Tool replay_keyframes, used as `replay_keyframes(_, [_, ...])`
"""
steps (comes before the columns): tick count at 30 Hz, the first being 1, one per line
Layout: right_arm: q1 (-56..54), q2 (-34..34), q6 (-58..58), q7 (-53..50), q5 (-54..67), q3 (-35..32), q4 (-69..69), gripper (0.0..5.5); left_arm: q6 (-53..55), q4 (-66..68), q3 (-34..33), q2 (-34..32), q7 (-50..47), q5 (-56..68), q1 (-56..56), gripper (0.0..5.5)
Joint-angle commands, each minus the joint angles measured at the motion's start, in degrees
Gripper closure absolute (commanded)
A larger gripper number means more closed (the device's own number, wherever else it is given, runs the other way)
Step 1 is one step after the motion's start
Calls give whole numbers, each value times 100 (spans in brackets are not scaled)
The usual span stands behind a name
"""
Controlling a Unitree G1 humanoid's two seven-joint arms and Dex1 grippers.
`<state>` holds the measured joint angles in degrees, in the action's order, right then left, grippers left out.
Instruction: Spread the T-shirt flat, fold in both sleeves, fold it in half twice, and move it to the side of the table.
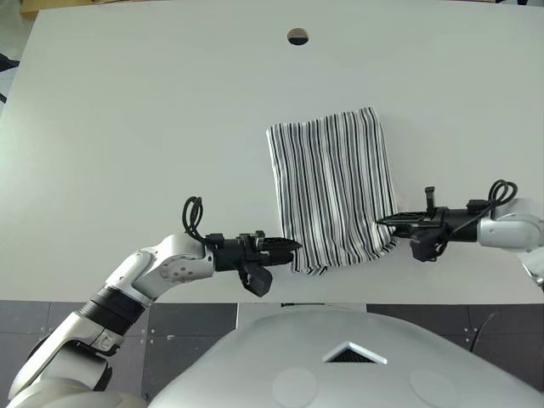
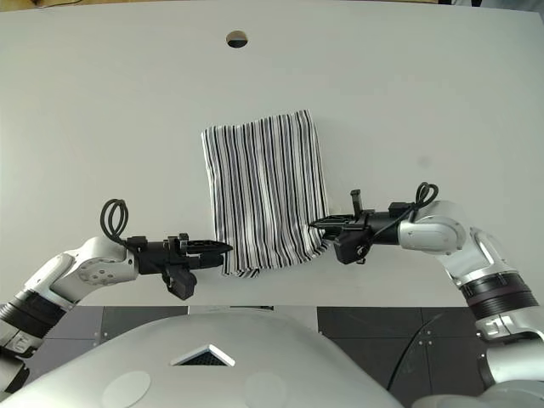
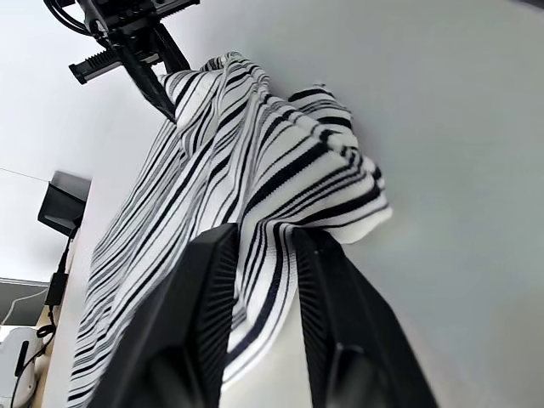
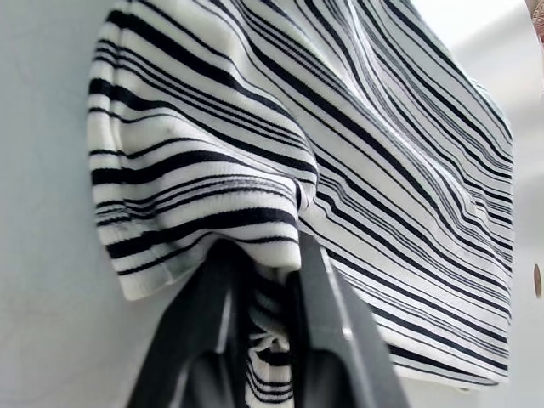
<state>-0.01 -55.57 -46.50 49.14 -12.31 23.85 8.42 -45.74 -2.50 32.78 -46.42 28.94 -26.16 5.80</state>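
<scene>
The black-and-white striped T-shirt (image 1: pixel 333 187) lies on the white table (image 1: pixel 127 127), folded into a narrow upright rectangle right of centre. My left gripper (image 1: pixel 289 246) is at its near left corner, shut on the fabric; in the left wrist view the striped cloth (image 3: pixel 255 170) runs between the two black fingers (image 3: pixel 204 323). My right gripper (image 1: pixel 384 223) is at the near right corner, shut on the bunched hem (image 4: pixel 204 195). Both near corners are slightly puckered and lifted. The far edge lies flat.
A round cable hole (image 1: pixel 297 36) sits near the table's far edge. The table's front edge (image 1: pixel 170 299) runs just on my side of both grippers. Broad bare tabletop stretches to the left of the shirt and beyond it; there is less room on the right.
</scene>
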Motion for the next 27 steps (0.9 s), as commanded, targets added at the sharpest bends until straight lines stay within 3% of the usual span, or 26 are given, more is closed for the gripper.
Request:
replay_keyframes(1, [178, 9, 318, 327, -396, 301, 210, 536, 311, 411, 147, 40, 247, -597, 61, 482])
replay_keyframes(7, [211, -49, 358, 401, -261, 292, 121, 536, 286, 419, 220, 72, 304, -577, 45, 539])
replay_keyframes(15, [213, -55, 426, 458, -150, 270, 22, 536, 223, 401, 267, 3, 475, -386, 45, 540])
replay_keyframes(17, [383, -117, 756, 743, 560, 277, -285, 536, 386, 241, 256, -122, 719, -92, 110, 540])
replay_keyframes(24, [987, -607, 2605, 1968, 3346, -165, -1576, 537, 2516, -1689, -31, -1293, 2809, 3880, 495, 540])
replay_keyframes(27, [1092, -727, 3143, 2259, 3843, -455, -1887, 537, 3048, -2087, -300, -1410, 3103, 4536, 539, 540])
